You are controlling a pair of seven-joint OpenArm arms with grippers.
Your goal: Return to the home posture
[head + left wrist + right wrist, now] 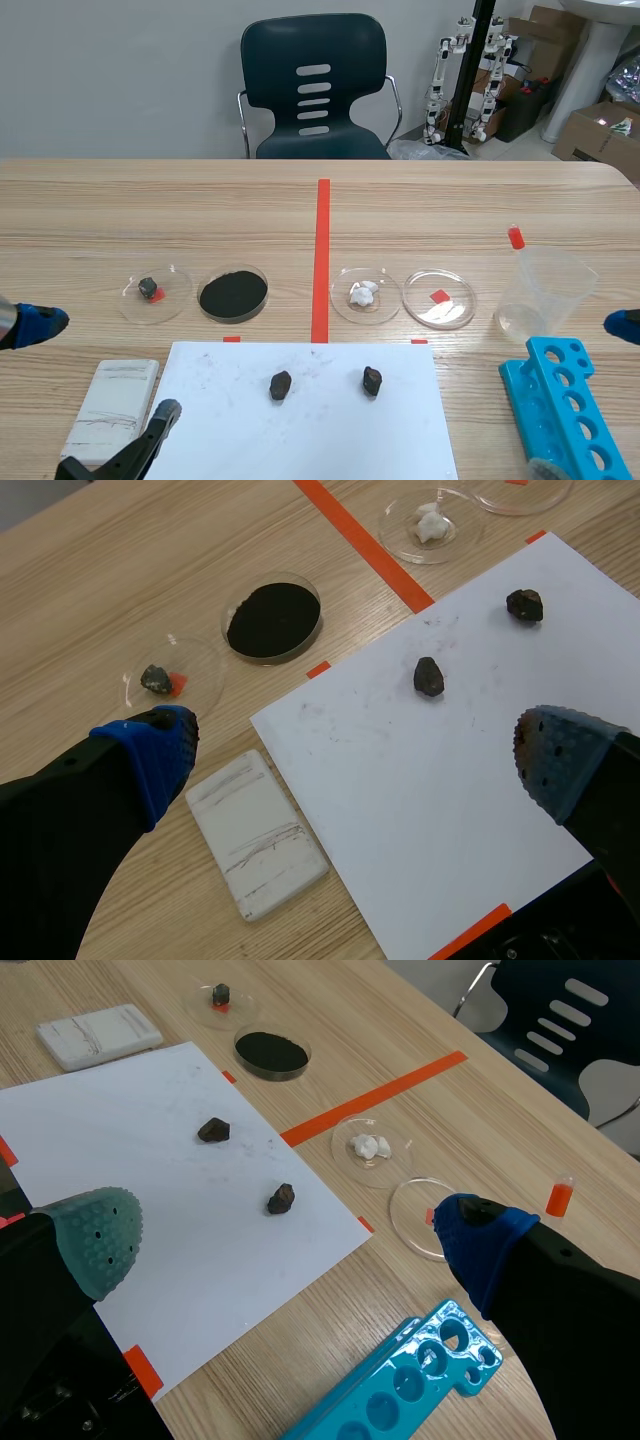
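My left gripper (pixel 355 755) is open, high above the white sheet (pixel 450 770), with nothing between its fingers. In the scene view its blue fingertip (pixel 35 325) shows at the table's far left edge, and its dark other finger at the front left. My right gripper (pixel 290 1240) is also open and holds nothing, past the sheet's right edge, near the blue tube rack (pixel 410 1385). Its fingertip (pixel 622 325) shows at the far right edge. Two dark rocks (pixel 280 385) (pixel 372 380) lie on the sheet.
Past the sheet stands a row of dishes: one with a small rock (pixel 155 293), one of black powder (pixel 233 293), one with white bits (pixel 365 295), one with nothing in it (pixel 439 298). A clear beaker (pixel 545 290) and red-capped tube (pixel 516 238) stand right. A white plate (pixel 112 410) lies front left.
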